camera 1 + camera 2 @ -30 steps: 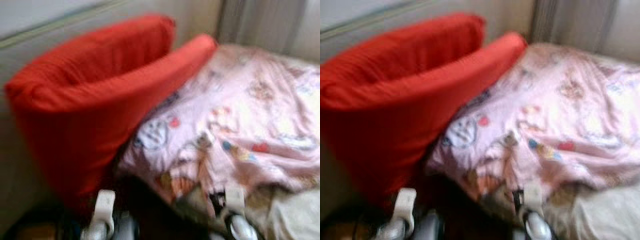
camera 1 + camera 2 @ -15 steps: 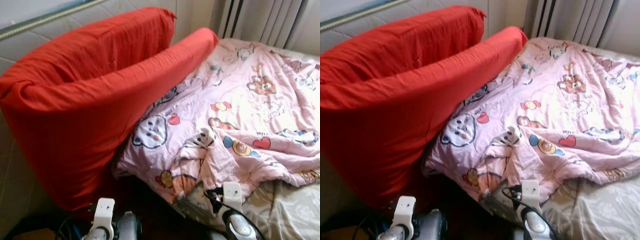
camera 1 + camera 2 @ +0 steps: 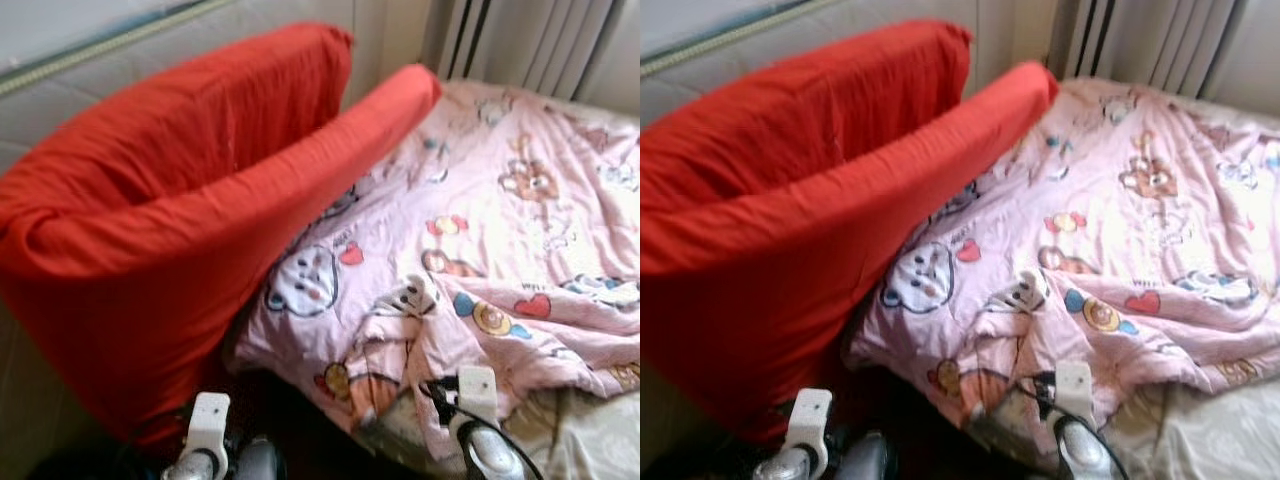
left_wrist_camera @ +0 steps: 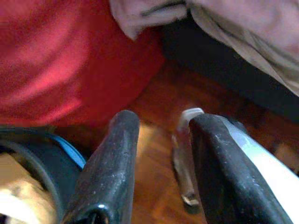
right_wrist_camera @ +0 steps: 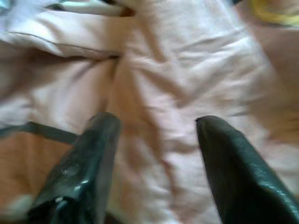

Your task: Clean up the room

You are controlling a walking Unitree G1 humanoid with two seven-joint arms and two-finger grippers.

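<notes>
One big folded red cushion leans against the wall at the left, the nearer half resting along the edge of the bed. A crumpled pink quilt (image 3: 480,230) printed with bears and hearts covers the bed, its near corner bunched up. My left gripper (image 4: 163,126) hangs low over the wooden floor beside the red cushion (image 4: 56,56), open and with nothing in it. My right gripper (image 5: 156,123) hovers open just above the pink quilt (image 5: 177,70), fingers (image 5: 93,154) apart. Both wrists show at the bottom of the eye views, the right wrist (image 3: 478,400) at the quilt's near corner.
A beige sheet (image 3: 590,440) shows under the quilt at the near right. Grey curtains (image 3: 540,40) hang behind the bed. On the floor (image 4: 159,186) by the left gripper lie a small metal piece (image 4: 184,158) and a dark round thing with a blue cord (image 4: 42,158). The bed's dark base (image 4: 224,70) is close.
The picture was blurred a second ago, sharpened, then shifted slightly as the camera moved. Cushion and quilt lie as before, and both arms stay low.
</notes>
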